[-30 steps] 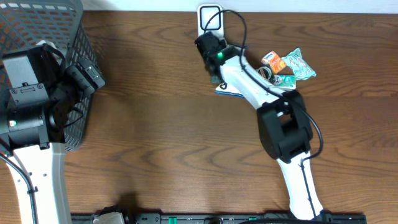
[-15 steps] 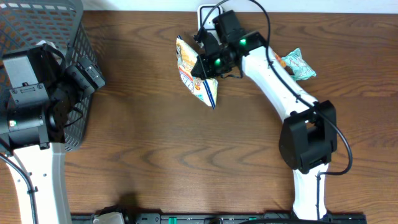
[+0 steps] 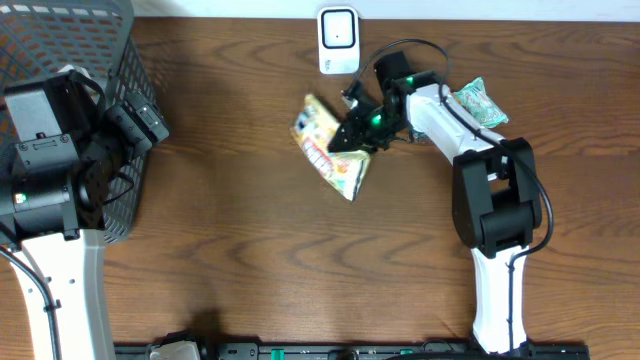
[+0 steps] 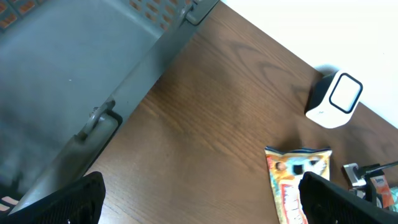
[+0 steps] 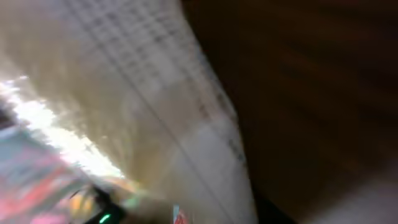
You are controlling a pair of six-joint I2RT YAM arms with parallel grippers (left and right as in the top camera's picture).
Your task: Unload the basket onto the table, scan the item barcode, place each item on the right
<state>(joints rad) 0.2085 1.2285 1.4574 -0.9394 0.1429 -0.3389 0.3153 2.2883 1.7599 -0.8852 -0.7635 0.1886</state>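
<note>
The item, a yellow and orange snack bag [image 3: 328, 148], sits tilted on the wooden table below the white barcode scanner [image 3: 338, 40]. My right gripper [image 3: 360, 133] is at the bag's right edge; the overhead view hides how its jaws stand. The right wrist view is a blur filled by the pale bag [image 5: 124, 93]. My left gripper [image 3: 140, 122] hangs by the basket, far from the bag, open and empty. In the left wrist view the left gripper [image 4: 202, 208] stands wide over bare wood, with the bag [image 4: 292, 177] and the scanner [image 4: 336, 99] ahead of it.
A grey mesh basket [image 3: 85, 40] fills the far left corner, and its wall [image 4: 74, 74] runs along the left wrist view. A green packet [image 3: 482, 104] lies behind the right arm at the back right.
The right arm has swung from in front of the scanner down and to the right. The bag has dropped lower and lies flatter, and the scanner is uncovered again. The left arm has not moved.
</note>
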